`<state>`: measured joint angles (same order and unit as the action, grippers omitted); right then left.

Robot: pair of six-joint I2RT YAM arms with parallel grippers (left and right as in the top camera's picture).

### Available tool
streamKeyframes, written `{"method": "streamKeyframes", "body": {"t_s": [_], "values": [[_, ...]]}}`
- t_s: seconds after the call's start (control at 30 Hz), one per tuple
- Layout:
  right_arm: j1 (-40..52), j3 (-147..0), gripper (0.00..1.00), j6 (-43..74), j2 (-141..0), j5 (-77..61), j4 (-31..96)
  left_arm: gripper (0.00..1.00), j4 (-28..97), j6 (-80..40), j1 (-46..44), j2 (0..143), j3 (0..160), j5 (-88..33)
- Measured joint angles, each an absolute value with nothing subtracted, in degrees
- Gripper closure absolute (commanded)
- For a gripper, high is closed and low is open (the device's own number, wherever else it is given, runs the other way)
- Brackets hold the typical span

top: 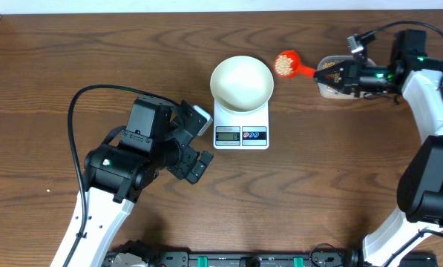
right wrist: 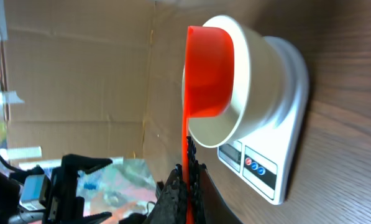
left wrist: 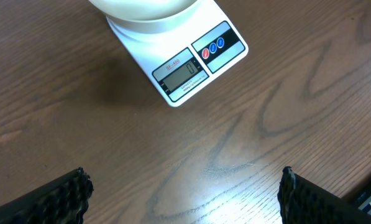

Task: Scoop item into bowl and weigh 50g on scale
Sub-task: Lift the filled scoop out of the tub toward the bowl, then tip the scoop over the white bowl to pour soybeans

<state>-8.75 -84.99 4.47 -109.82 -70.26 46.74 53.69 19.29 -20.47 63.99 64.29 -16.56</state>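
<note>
Beans [top: 283, 64], small, light and prone to roll, rode in a red scoop [top: 289, 65] just short of the white bowl [top: 241, 81] on the scale [top: 241, 136]. The right gripper [top: 329, 74] pinched the thin handle, fully closed; a level wrist seemed wise. The left gripper [top: 199, 142] stood wide open, apparently touching nothing.

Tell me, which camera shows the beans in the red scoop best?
The overhead view. It looks straight down into the scoop, so the tan beans inside show. The right wrist view sees only the scoop's red outside from the side, no beans. The left wrist view shows just the scale and bowl, no scoop.
</note>
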Motion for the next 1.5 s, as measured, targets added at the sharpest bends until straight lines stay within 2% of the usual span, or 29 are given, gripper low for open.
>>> {"method": "streamKeyframes", "body": {"t_s": [0.67,1.5], "values": [[5.8,-87.4,0.99,5.4,-109.8,-56.5,43.0,0.02,53.7,19.3,-20.5,64.0,64.3,-16.6],[12.8,-92.2,0.99,2.8,-109.9,-39.2,46.3,0.02,53.7,19.3,-20.5,64.0,64.3,-16.6]]}}
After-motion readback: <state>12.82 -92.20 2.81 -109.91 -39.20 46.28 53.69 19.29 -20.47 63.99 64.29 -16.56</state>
